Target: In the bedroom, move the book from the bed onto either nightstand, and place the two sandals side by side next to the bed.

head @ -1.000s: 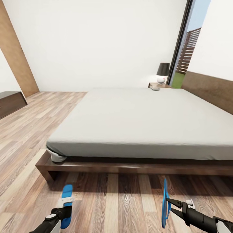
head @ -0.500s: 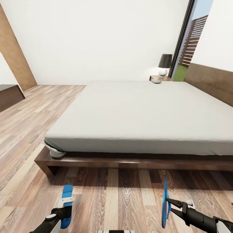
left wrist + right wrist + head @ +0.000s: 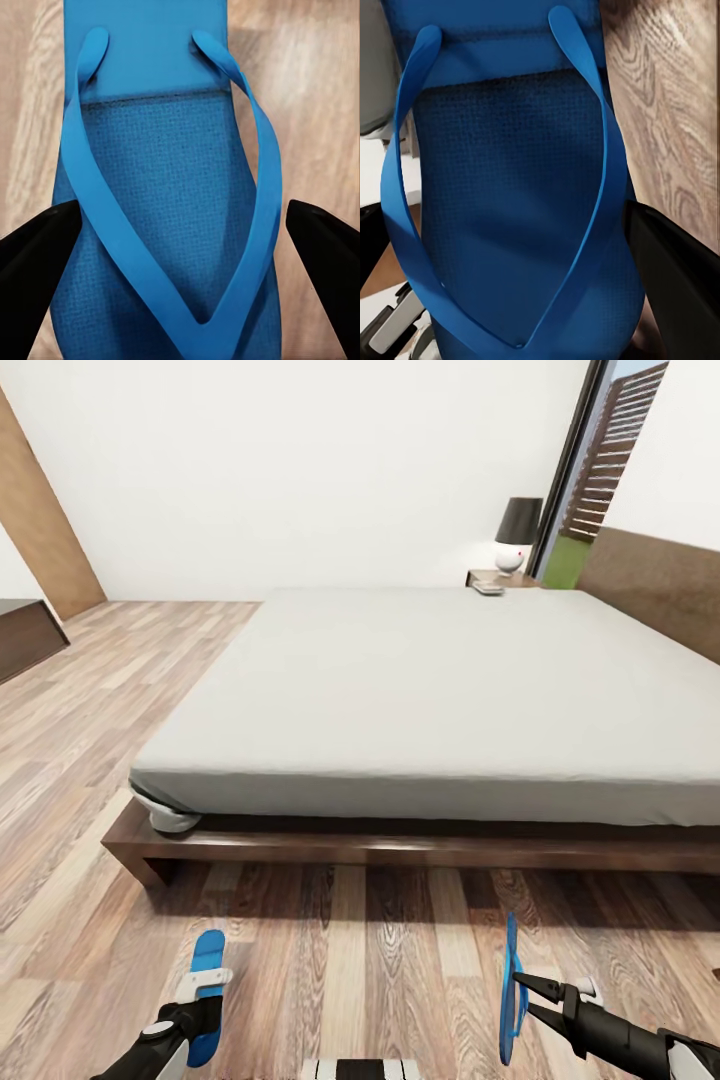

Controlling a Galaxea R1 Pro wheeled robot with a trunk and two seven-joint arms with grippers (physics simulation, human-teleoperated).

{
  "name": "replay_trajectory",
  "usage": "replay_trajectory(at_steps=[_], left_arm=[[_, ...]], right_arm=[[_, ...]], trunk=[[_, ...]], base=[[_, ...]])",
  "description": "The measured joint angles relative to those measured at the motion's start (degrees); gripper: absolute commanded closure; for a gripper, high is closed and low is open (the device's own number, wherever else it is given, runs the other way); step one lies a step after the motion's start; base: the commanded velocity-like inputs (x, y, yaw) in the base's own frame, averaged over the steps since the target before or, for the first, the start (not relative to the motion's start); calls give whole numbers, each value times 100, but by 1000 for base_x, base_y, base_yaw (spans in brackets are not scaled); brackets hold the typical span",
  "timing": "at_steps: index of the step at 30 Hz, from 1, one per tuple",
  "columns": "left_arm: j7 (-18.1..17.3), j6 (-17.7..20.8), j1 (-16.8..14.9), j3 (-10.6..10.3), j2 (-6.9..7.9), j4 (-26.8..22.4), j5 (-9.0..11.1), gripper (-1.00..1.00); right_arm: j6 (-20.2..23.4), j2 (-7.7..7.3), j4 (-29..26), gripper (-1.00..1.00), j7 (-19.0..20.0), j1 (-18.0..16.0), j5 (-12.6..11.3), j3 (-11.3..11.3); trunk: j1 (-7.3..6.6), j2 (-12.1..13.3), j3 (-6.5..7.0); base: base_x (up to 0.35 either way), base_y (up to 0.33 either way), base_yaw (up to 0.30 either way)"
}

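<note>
I hold one bright blue sandal (image 3: 207, 980) flat in my left gripper (image 3: 200, 1005), its thin straps meeting in a V, and the other sandal (image 3: 509, 990) on edge in my right gripper (image 3: 530, 1000), both pairs of fingers clamped. Ahead, the wood-plank floor (image 3: 90, 760), the bed (image 3: 430, 690), the far nightstand (image 3: 497, 578).

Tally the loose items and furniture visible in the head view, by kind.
Bright blue flip-flop sandals: 2 (left gripper's, right gripper's)
Low bed with off-white mattress: 1
Dark wooden nightstand: 1
Black-shaded lamp: 1
Small flat item on the nightstand, too small to identify: 1
Dark wooden dresser at the left edge: 1
Total: 7
</note>
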Motion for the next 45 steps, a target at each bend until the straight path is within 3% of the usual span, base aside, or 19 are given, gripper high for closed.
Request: replay_trajectory(at_steps=[27, 45], left_arm=[[0, 0, 0, -4, -8, 6, 0, 100], [-8, -35, 0, 6, 0, 4, 4, 100]], right_arm=[[0, 3, 0, 100, 0, 1, 4, 0], [3, 3, 1, 100, 0, 1, -6, -1]], trunk=[[70, -36, -599], [67, -37, -599]], base=[[0, 0, 0], [120, 34, 0]])
